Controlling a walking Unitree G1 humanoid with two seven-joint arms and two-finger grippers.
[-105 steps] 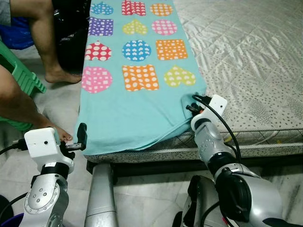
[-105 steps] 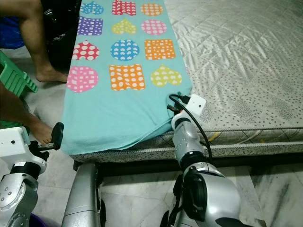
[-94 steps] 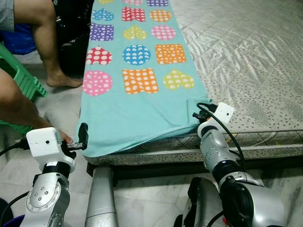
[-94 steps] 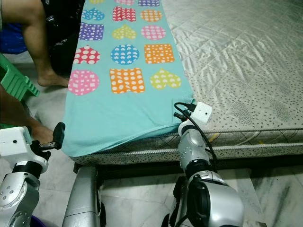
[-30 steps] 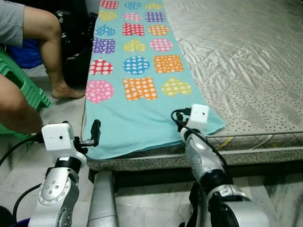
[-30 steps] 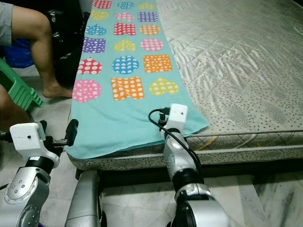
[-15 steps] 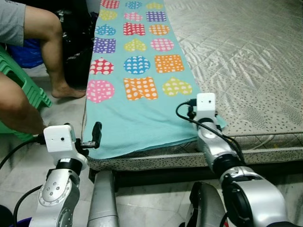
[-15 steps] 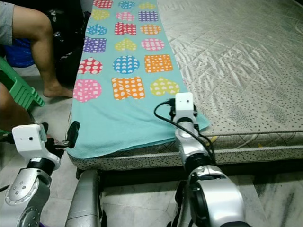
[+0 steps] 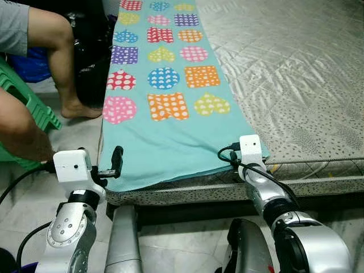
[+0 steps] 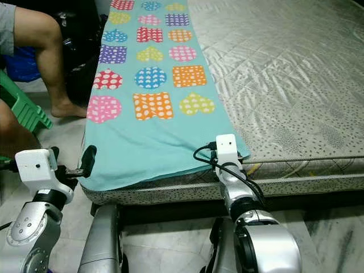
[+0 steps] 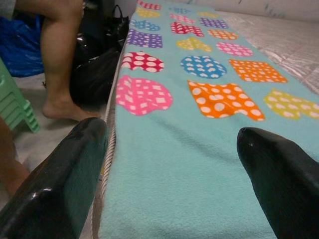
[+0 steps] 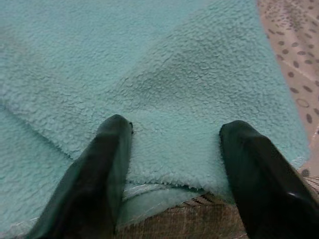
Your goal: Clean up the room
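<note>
A teal fleece blanket (image 9: 165, 128) printed with coloured hearts, circles and squares lies flat along the left side of the bed. My left gripper (image 9: 115, 164) is open at the blanket's near left corner, and its two black fingers (image 11: 75, 164) straddle the blanket's edge. The right wrist (image 9: 250, 149) sits at the near right corner by the bed's front edge. My right gripper (image 12: 174, 144) is open there, its fingers (image 12: 112, 149) resting on the fleece with a small fold between them.
The grey quilted mattress (image 9: 296, 74) spreads out to the right. A person's legs (image 9: 62, 62) are at the left beside a green stool (image 9: 25, 108), a black bag (image 9: 94, 62) and a blue bag (image 9: 28, 62). Tiled floor (image 9: 74, 128) lies between them and the bed.
My right gripper has opened and shifted only a little near the corner at the bed's edge. The corner now lies flat. The left arm has barely moved.
</note>
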